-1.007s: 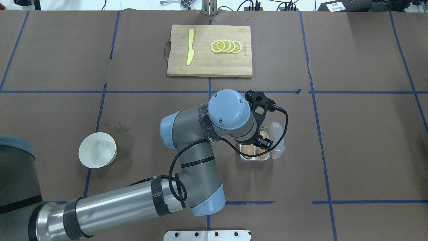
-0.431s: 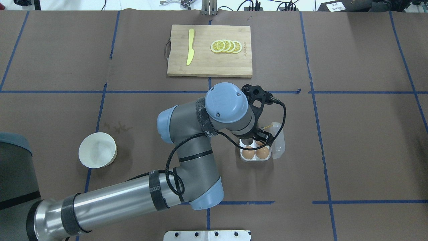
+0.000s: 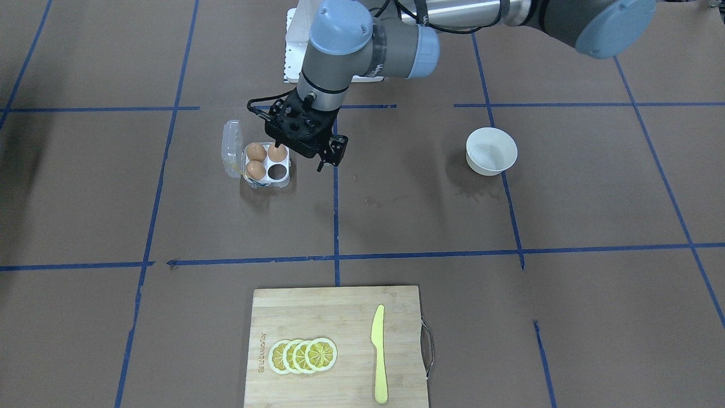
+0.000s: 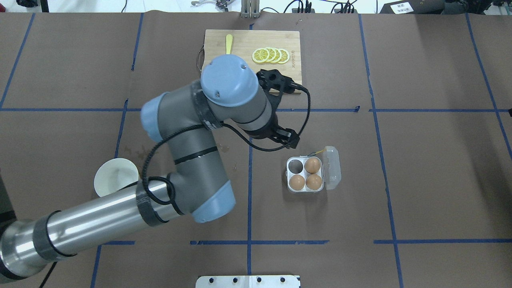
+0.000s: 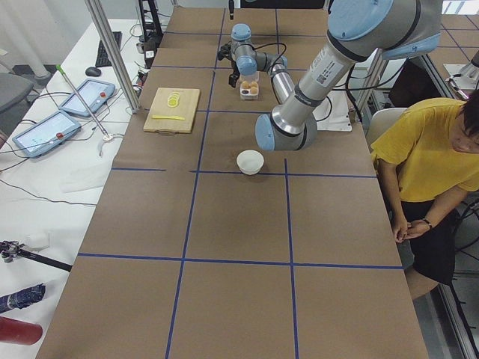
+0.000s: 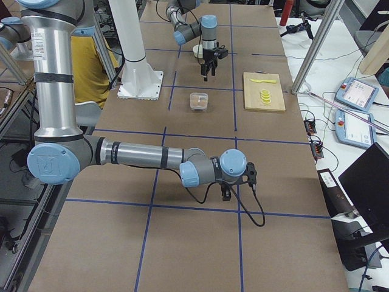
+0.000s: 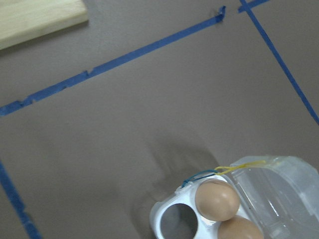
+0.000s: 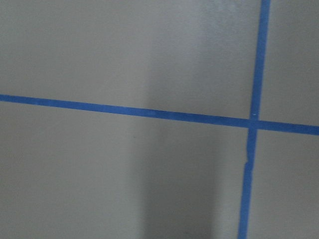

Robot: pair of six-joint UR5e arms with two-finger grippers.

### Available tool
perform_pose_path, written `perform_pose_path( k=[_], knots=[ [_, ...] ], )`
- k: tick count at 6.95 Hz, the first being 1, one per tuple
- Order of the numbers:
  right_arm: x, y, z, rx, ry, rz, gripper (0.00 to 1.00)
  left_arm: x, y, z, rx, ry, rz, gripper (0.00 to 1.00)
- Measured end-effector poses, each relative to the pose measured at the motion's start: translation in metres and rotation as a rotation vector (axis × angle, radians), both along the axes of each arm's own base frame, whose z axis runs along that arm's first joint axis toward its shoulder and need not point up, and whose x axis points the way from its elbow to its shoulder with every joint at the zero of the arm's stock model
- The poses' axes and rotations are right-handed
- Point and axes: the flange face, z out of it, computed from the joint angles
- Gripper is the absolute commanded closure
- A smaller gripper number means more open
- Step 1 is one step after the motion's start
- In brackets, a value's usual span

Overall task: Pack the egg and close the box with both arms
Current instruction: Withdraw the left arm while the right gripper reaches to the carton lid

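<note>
- Left gripper point(image 4: 288, 138): has lifted off the box point(image 4: 289, 181) toward the cutting board point(image 4: 248, 40); jaws look spread, nothing held.
- Egg point(image 4: 312, 164): seated in the far cell beside the lid point(image 4: 333, 168); three cells filled, one vacant.
- Outstanding: lid open, closing not yet done.
- Right gripper point(image 6: 226, 190): well apart from the box; jaws open.

3 eggs point(image 4: 312, 165). 1 carton point(image 4: 305, 174) with 4 cells: 3 filled, 1 empty cell point(image 4: 296, 165). 1 white bowl point(image 3: 491, 151). 1 cutting board point(image 3: 317, 317), and on it 4 lemon slices point(image 3: 303, 355) and 1 yellow knife point(image 3: 379, 354). 2 robot arms: left arm point(image 4: 192, 160), right arm point(image 6: 140, 154). 1 person point(image 5: 426, 149) in a yellow shirt.
</note>
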Motion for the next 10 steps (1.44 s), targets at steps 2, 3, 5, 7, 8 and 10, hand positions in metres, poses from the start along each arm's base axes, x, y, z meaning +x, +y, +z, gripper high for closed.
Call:
perform_pose_path(
  k=[2,3,5,7,8,10],
  knots=[
    [-0.045,0.015,-0.058,-0.055,-0.014,0.029,0.72,-0.092,-0.041,0.065,0.015,-0.053,-0.034,0.00],
    [-0.076,0.022,-0.082,-0.076,-0.022,0.064,1.00,-0.141,-0.065,0.101,0.061,-0.093,-0.043,0.00],
    [-0.169,0.050,-0.120,-0.093,-0.047,0.135,1.00,-0.238,-0.108,0.163,0.134,-0.181,-0.048,0.00],
    [-0.247,0.084,-0.160,-0.079,-0.070,0.147,1.00,-0.309,-0.124,0.210,0.168,-0.270,-0.030,0.00],
    [-0.275,0.097,-0.182,-0.082,-0.089,0.151,1.00,-0.325,-0.127,0.222,0.167,-0.292,-0.027,0.00],
    [-0.315,0.107,-0.224,-0.093,-0.145,0.155,1.00,-0.332,-0.127,0.233,0.160,-0.307,-0.024,0.00]
  ],
)
